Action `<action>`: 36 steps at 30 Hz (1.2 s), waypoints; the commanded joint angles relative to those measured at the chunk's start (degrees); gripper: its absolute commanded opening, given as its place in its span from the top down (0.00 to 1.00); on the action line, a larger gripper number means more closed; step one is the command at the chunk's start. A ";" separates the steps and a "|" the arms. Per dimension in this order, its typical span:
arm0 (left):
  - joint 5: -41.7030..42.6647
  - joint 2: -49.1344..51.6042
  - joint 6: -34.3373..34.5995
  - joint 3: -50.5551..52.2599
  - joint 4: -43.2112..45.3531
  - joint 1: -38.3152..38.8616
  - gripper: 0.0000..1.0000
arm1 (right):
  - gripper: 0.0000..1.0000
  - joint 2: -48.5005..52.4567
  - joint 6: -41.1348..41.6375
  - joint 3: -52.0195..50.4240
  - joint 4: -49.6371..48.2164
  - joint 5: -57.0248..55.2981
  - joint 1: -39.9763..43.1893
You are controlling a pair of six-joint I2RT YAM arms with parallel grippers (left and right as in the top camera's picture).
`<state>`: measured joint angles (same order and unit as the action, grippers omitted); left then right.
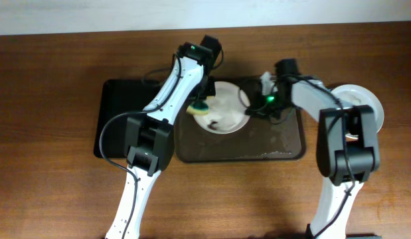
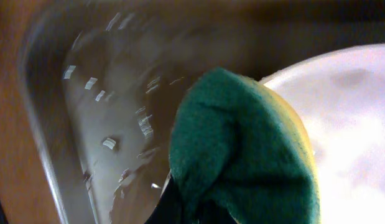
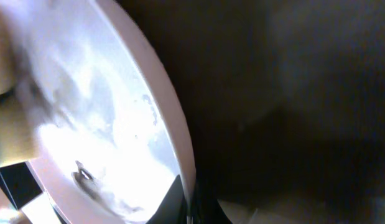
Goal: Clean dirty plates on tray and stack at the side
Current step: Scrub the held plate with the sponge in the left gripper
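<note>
– White plate (image 1: 225, 117), overhead view: location?
– Flat on the left half of the brown-grey tray (image 1: 285, 149), mid-counter, toward the far edge. Dark mark on its face, on the side toward the near edge. Second plate (image 1: 363, 103) off the tray, close to the counter's right edge.
– Bearing from the jaws?
– Left gripper (image 1: 201, 105) above the left rim, carrying a sponge (image 1: 200, 109). Right gripper (image 1: 255, 106) at the right rim. Round item, so no long axis to align. Both arms equally near; the left judged the working arm.
– Left wrist view: jaw state?
– Pressed together on the green-and-yellow sponge (image 2: 242, 149), fingers mostly hidden behind it. Sponge over the plate's (image 2: 347, 118) edge, wet tray floor (image 2: 86, 124) alongside. Contact with the plate face not confirmable.
– Right wrist view?
– Plate rim (image 3: 173, 124) running down between the dark fingers at the bottom of frame. Judged to be pinching the rim as a brace. Dark tray (image 3: 292, 93) behind.
– Requirement for the coming move?
– Probably a wipe inward from the left rim toward the mark, with the right grip as anchor.
</note>
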<state>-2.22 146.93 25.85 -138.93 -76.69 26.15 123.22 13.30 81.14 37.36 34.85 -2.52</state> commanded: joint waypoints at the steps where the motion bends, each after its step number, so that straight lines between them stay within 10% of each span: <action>1: 9.46 0.15 -18.73 -5.64 2.10 -1.16 1.00 | 0.96 1.99 -1.66 -1.55 0.94 -0.70 4.83; 8: 15.43 2.97 -30.91 -5.20 -0.15 2.54 1.00 | 0.96 1.99 -3.63 -1.55 1.18 -0.81 5.18; 15: 27.08 3.10 -61.70 -5.20 -14.40 4.92 1.00 | 0.96 1.99 -3.58 -1.55 1.38 -0.74 5.18; 20: 26.53 3.41 -61.53 -5.20 -9.35 4.81 1.00 | 0.96 1.99 -3.61 -1.55 1.88 -0.74 5.18; 26: 10.49 6.51 -5.66 -4.98 0.24 8.09 1.00 | 0.96 1.99 -3.58 -1.55 2.25 -0.76 5.18; 36: -11.58 8.02 29.44 0.92 -1.99 11.56 1.00 | 0.96 1.99 -3.39 -1.55 2.25 -0.76 5.18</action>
<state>-5.10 152.38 45.95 -142.78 -81.08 38.28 123.46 9.28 80.82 39.53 37.21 2.55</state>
